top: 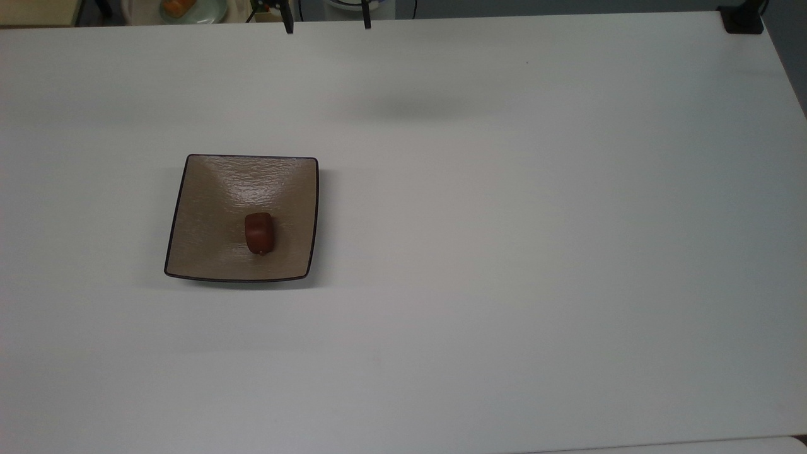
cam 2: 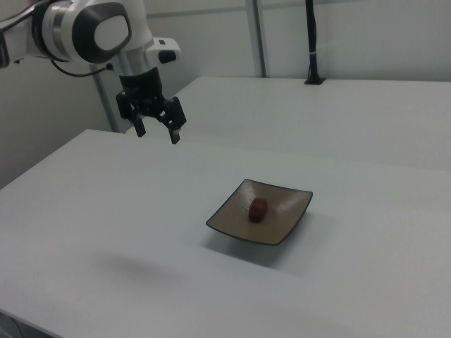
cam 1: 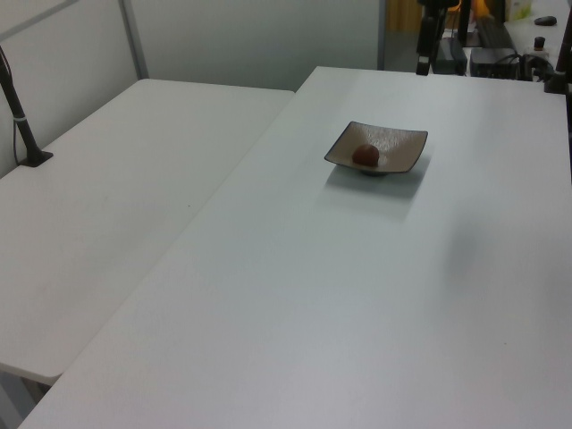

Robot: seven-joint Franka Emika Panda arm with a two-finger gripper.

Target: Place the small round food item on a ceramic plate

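1. We saw the small round food item (top: pixel 259 233) lying on the ceramic plate (top: pixel 208 214), a little off the plate's middle, toward the plate's corner nearest the top view's lower right.
2. In the right view the small round food item (cam 2: pixel 258 209) sat near the plate's centre, a dark red-brown lump resting on the glossy tan surface of the ceramic plate (cam 2: pixel 282 218).
3. The ceramic plate (cam 1: pixel 398 152) rested flat on the white tabletop (top: pixel 504 252), in the half toward the top view's left, well apart from every edge.
4. In the left view the small round food item (cam 1: pixel 365 155) lay on the part of the plate toward the left view's left.
5. The hand (cam 2: pixel 157 132) hung in the air above the tabletop (cam 2: pixel 106 211) in the right view, well apart from the plate, toward the tabletop's far edge.
6. Its two dark fingers (cam 2: pixel 175 131) pointed downward and stood wide apart, with nothing between them.
7. In the top view we saw the hand (top: pixel 327 24) at the tabletop's upper edge, two dark fingertips (top: pixel 289 26) reaching just into view.
8. A second white tabletop (cam 1: pixel 116 197) stood beside the first in the left view, along its left edge.
9. A dark post (cam 2: pixel 311 42) rose from the far tabletop in the right view.
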